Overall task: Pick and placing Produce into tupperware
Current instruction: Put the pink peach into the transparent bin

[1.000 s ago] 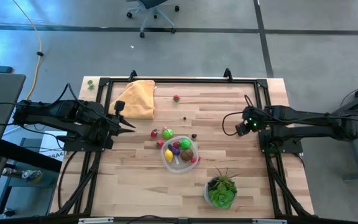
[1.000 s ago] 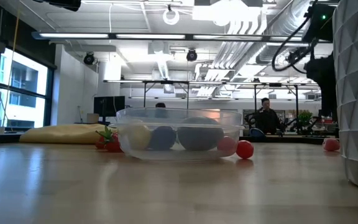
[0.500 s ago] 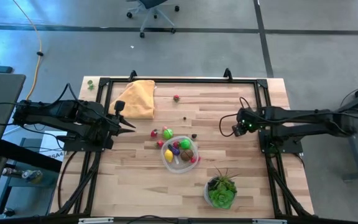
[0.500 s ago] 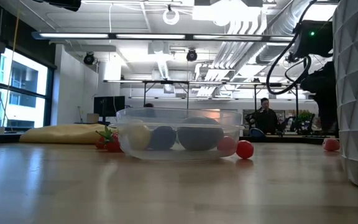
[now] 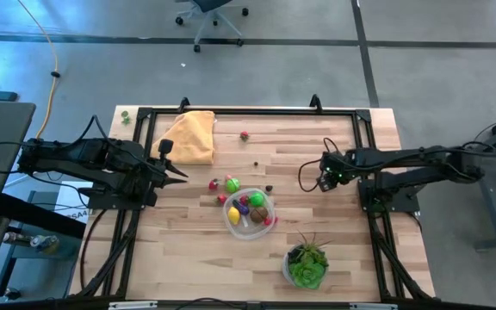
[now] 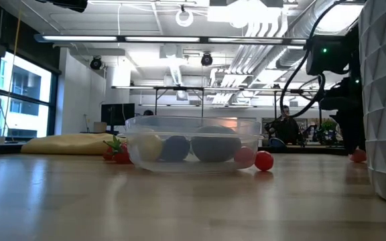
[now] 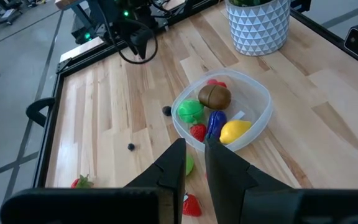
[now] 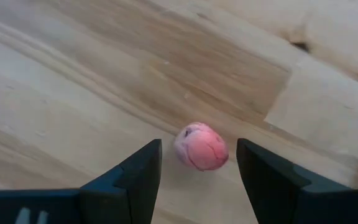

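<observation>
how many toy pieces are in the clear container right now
6: a brown one, a green one, a purple one, a yellow one and two red ones, all lying close together in the container. Others may be hidden beneath.

table [image 5: 317, 258]: pale wood planks, visible grain, smooth satin finish
frame [image 5: 257, 111]: black metal, matt
tupperware [image 7: 263, 106]: clear plastic, glossy, see-through
produce [image 7: 214, 96]: smooth plastic look, slight shine; brown, green, yellow, purple, red
pink ball [image 8: 201, 147]: matt, finely cracked skin
cloth [image 5: 189, 136]: yellow fabric, soft, creased, matt
pot [image 7: 258, 26]: white, faceted triangle relief, matt
right gripper [image 8: 197, 177]: fingers dark matt plastic
left gripper [image 7: 194, 162]: same dark matt fingers
floor [image 5: 274, 69]: grey, smooth, faint sheen
</observation>
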`<control>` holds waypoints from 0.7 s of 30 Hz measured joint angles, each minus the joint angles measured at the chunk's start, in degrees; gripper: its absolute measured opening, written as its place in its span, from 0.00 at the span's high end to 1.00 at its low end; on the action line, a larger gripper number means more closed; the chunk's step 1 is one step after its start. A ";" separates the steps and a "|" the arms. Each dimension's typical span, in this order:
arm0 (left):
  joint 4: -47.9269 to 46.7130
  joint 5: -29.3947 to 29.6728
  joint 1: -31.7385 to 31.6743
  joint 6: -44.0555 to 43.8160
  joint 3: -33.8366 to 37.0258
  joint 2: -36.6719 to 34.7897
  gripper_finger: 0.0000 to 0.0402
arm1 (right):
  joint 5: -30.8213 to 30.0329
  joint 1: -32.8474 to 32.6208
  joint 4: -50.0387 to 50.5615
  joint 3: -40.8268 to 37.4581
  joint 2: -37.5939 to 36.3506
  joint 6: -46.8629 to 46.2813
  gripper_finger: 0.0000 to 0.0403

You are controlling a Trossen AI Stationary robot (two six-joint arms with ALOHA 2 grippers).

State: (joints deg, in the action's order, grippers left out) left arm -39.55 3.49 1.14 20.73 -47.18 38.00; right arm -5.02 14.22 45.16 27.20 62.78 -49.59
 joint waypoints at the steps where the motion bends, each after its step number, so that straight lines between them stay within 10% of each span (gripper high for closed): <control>1: -0.02 0.00 -0.01 -0.01 0.00 0.00 0.87 | 0.57 0.00 -0.77 0.00 0.70 0.16 0.50; 21: -0.01 0.00 -0.01 0.00 0.00 0.01 0.87 | 0.11 -0.02 -3.12 0.04 5.89 2.28 0.50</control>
State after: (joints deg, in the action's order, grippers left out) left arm -39.56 3.49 1.13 20.73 -47.18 38.01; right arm -4.91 14.20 42.04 27.24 68.66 -47.31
